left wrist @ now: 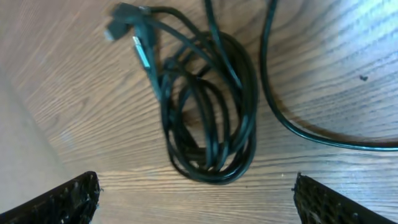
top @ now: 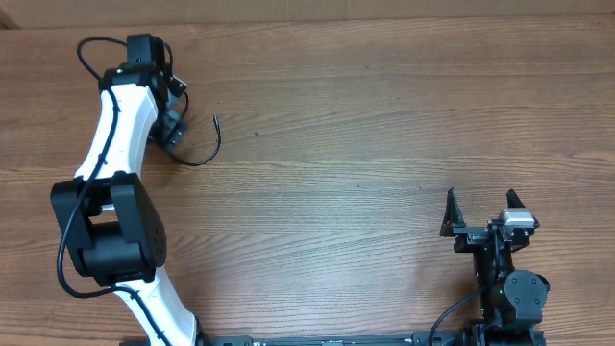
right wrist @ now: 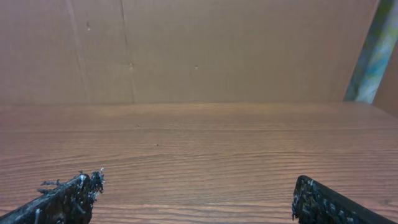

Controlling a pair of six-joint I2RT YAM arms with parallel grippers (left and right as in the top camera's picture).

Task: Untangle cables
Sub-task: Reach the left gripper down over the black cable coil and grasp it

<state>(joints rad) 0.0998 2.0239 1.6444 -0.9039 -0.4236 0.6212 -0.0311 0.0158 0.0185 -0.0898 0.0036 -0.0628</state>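
The left arm [top: 113, 120] stretches from the near-left edge to the far-left corner of the wooden table [top: 384, 144], its left gripper [left wrist: 196, 196] hanging over the cables [left wrist: 211, 171] with jaws spread wide, grasping nothing. The right gripper [top: 483, 207], well above the table at near right, is equally wide and empty. The cables lie in an oval coil whose long axis runs away from the fingers, plugs at its far end, and one loose cord curves rightward.
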